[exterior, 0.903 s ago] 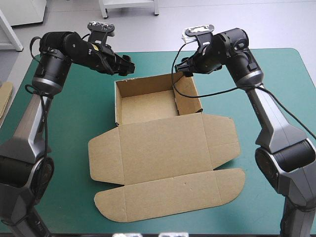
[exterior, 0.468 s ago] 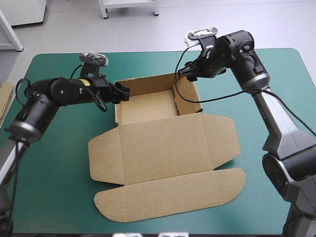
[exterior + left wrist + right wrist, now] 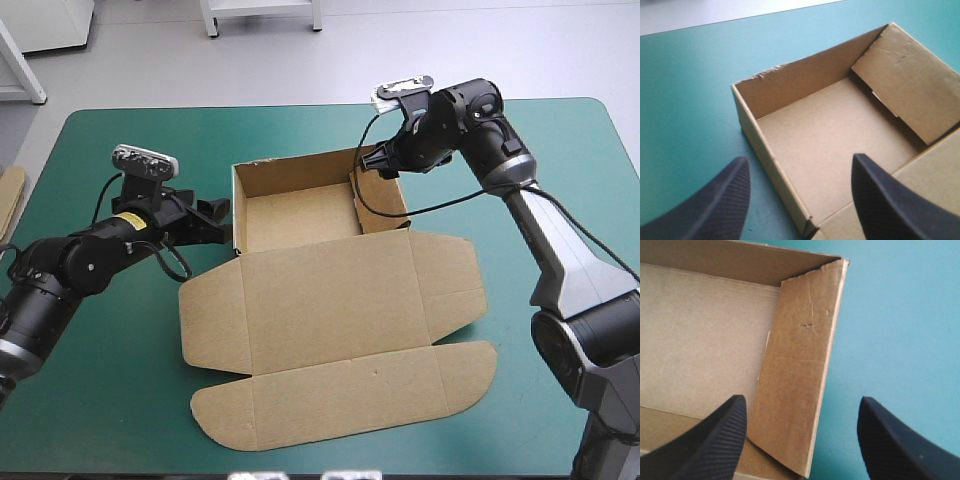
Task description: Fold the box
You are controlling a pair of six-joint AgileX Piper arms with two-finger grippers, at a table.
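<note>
The brown box [image 3: 300, 215] stands as an open tray at the table's middle back, walls raised. Its lid [image 3: 340, 330] lies flat toward the front with side flaps spread. My left gripper [image 3: 215, 212] is raised beside the tray's left wall, open. In the left wrist view that wall of the box [image 3: 770, 155] runs between the spread black fingers of the left gripper [image 3: 800, 200]. My right gripper [image 3: 372, 165] hovers over the tray's far right corner, open. In the right wrist view the right gripper [image 3: 802, 440] straddles the inward-leaning right wall [image 3: 800, 370].
An edge of more brown board [image 3: 10, 195] shows at the table's left edge. The teal-green cover [image 3: 560, 200] lies bare to the right of the box, and also at the front left.
My left arm has come down and back from the tray's far left corner to well above the table beside the left wall. The right gripper has shifted only slightly over the far right corner.
</note>
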